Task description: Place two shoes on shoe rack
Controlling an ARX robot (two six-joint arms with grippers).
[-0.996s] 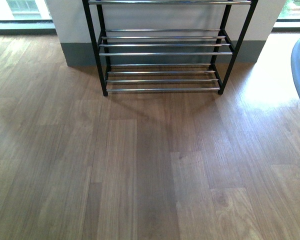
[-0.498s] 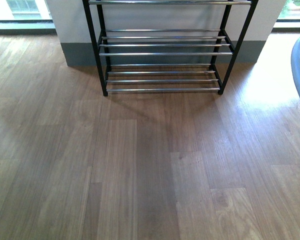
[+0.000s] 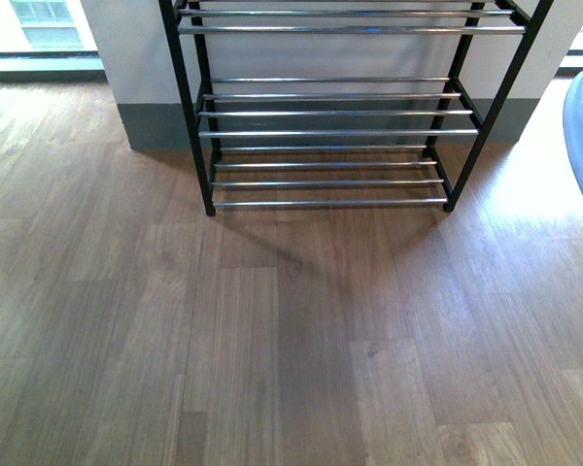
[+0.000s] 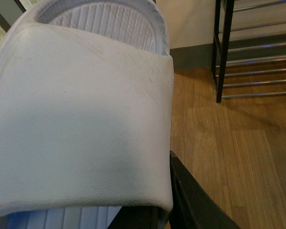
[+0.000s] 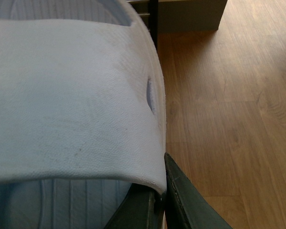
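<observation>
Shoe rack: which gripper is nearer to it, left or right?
Right, probably, though the right gripper holds its slide well back from the shoe rack; the left gripper has bare floor between too.

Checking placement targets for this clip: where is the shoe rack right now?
In the front view the shoe rack stands straight ahead at top centre, on the wood floor, backed against the white wall.

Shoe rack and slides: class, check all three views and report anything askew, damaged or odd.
Nothing stands out. The shoe rack stands upright, rods level and bare. The pale blue slide and its mate look intact, only faintly smudged.
</observation>
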